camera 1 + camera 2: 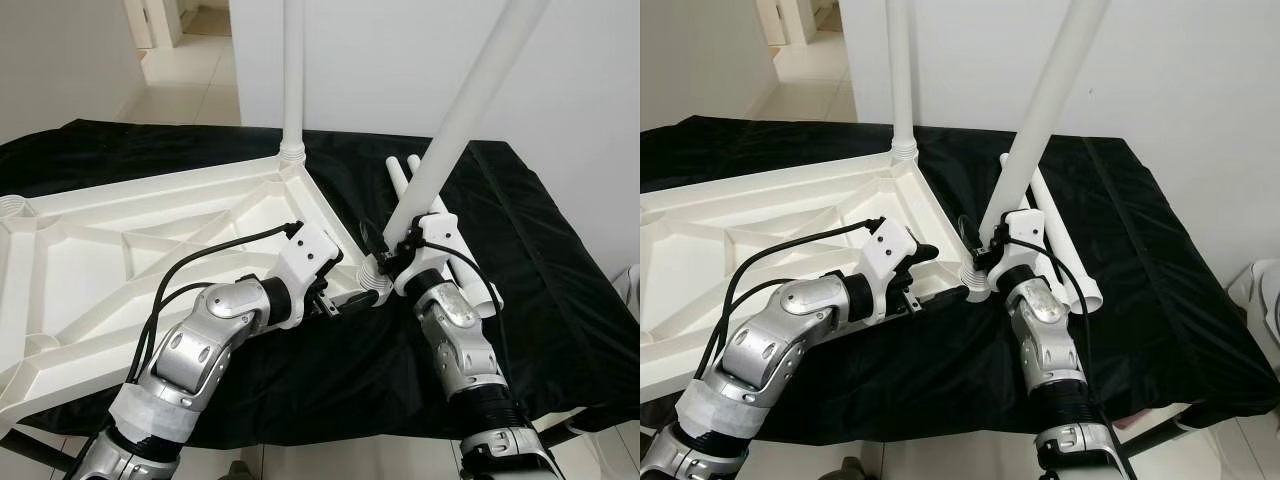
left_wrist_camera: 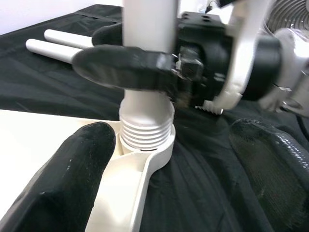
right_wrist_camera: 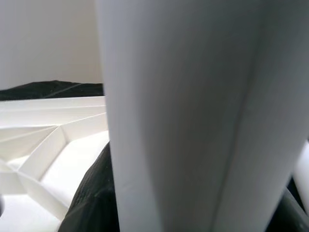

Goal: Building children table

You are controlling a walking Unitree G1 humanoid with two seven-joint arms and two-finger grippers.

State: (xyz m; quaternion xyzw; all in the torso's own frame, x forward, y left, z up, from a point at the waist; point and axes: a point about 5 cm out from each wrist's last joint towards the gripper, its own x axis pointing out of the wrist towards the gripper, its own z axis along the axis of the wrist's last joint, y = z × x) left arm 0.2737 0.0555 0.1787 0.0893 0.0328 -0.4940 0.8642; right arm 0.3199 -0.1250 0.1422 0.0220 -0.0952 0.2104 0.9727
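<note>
One white tabletop (image 1: 120,250) lies upside down on the black cloth (image 1: 540,260), with one leg (image 1: 293,70) standing upright in its far corner socket and a second, tilted leg (image 1: 455,130) with its threaded end at the near corner socket (image 2: 145,145). The right gripper (image 2: 130,63) has its fingers closed around this tilted leg just above the thread, while the left gripper (image 2: 169,164) sits with fingers spread apart on either side of that socket, holding nothing. Two more loose legs (image 1: 415,185) lie side by side on the cloth behind the right arm.

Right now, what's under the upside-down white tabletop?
A black cloth lies under the tabletop, spread over its support. The cloth hides that support's surface; the tabletop's face-down side is hidden too.
</note>
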